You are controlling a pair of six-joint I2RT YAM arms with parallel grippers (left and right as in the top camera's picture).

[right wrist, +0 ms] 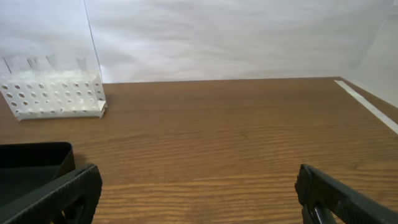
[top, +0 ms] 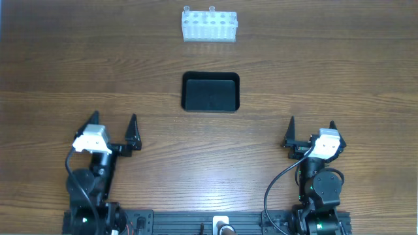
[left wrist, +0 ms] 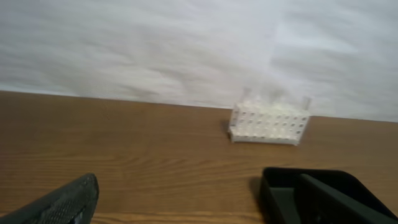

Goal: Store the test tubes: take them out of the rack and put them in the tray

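A white perforated rack [top: 209, 27] stands at the far middle of the table, with clear test tubes [top: 186, 10] sticking up from its back row. A black tray [top: 210, 92] lies just in front of it, nothing inside. My left gripper [top: 115, 118] is open near the front left, well short of the tray. Open as well, my right gripper [top: 312, 123] is at the front right. From the left wrist I see the rack [left wrist: 269, 122] and the tray [left wrist: 292, 186] ahead. In the right wrist view the rack [right wrist: 56, 93], its tubes [right wrist: 32, 63] and the tray's corner [right wrist: 31, 163] appear.
The wooden table [top: 339, 59] stretches bare around the rack and tray. A white wall [left wrist: 155, 43] rises behind the table's far edge. A pale strip [right wrist: 367, 104] runs along the table's right side.
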